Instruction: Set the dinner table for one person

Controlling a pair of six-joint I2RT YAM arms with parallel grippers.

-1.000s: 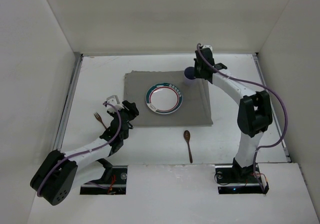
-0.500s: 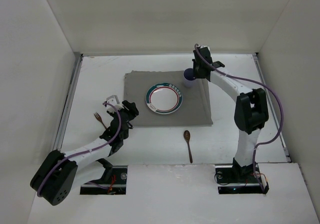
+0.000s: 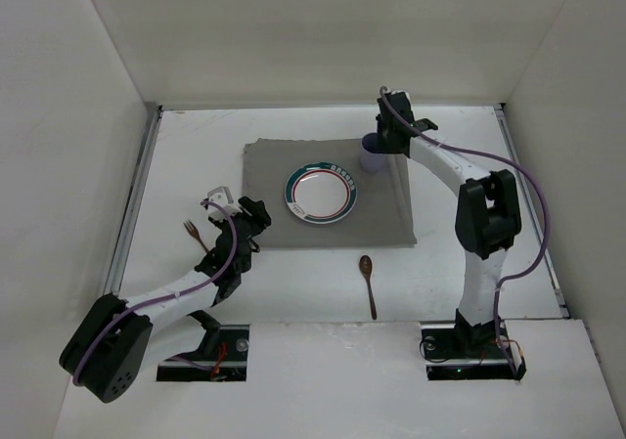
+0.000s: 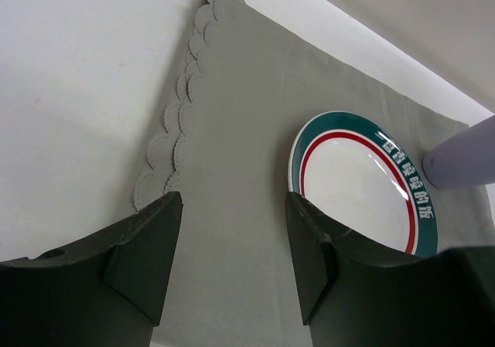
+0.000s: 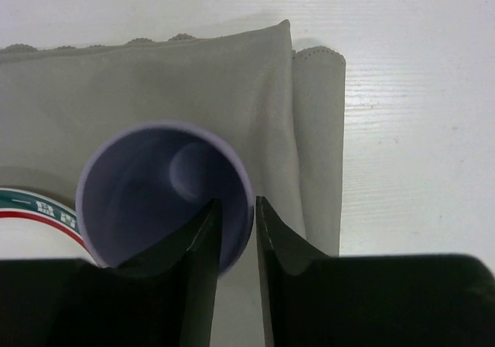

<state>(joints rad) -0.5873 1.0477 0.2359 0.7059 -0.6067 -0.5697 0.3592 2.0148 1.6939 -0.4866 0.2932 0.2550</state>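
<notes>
The dinner table (image 3: 196,146) carries a grey cloth mat (image 3: 274,165) with a green-and-red-rimmed white plate (image 3: 321,194) on it. A lilac cup (image 3: 369,155) stands upright on the mat's far right corner, just beyond the plate. My right gripper (image 5: 236,202) is open, one finger inside the cup (image 5: 155,192) and one outside its right wall, with a little slack on each side. My left gripper (image 4: 232,200) hovers open and empty over the mat's near left part (image 4: 232,115); the plate (image 4: 356,185) lies to its right.
A small fork (image 3: 193,232) lies on the table left of the mat, beside the left arm. A wooden spoon (image 3: 368,281) lies near the front edge, below the mat. White walls and metal side rails enclose the table.
The right arm stayed with the cup at the mat's corner, and its jaws have parted from the cup's wall. The left arm has not moved.
</notes>
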